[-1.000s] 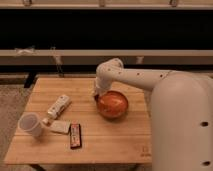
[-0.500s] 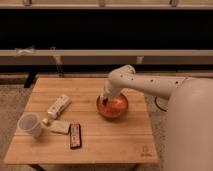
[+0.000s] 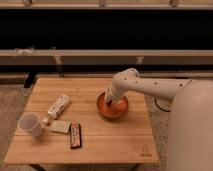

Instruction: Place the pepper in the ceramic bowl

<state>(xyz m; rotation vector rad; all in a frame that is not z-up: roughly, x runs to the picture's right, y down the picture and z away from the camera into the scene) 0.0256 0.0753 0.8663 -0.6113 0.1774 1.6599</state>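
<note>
Claw position: my gripper [image 3: 111, 101] is lowered into the ceramic bowl [image 3: 112, 107], at the bowl's left inner side, with my white arm [image 3: 150, 88] reaching in from the right edge of the desk.
Claw state: cannot tell whether open, closed, or holding anything; the tips sit low inside the bowl and are not resolved.
Pepper: not discernible as a separate item; cannot tell whether it is in my claw or lying in the bowl.
Ceramic bowl: orange-red, round, shallow; stands upright on the desk [image 3: 110, 140], right of centre, nearer the far edge than the near edge.
White cup [image 3: 30, 125]: upright, near the left edge toward the near-left corner, well apart from the bowl.
White tube [image 3: 58, 106]: lying on its side, left of centre, angled from the far right down toward the near left; between the cup and the bowl, nearer the cup.
Pale flat packet [image 3: 60, 127]: lying just beside the lower end of the tube, on its near side.
Dark bar [image 3: 75, 135]: flat, rectangular, red markings; lying lengthwise toward the near edge, just right of the packet.
Body: my white torso [image 3: 192, 130] stands off the right edge of the desk.
</note>
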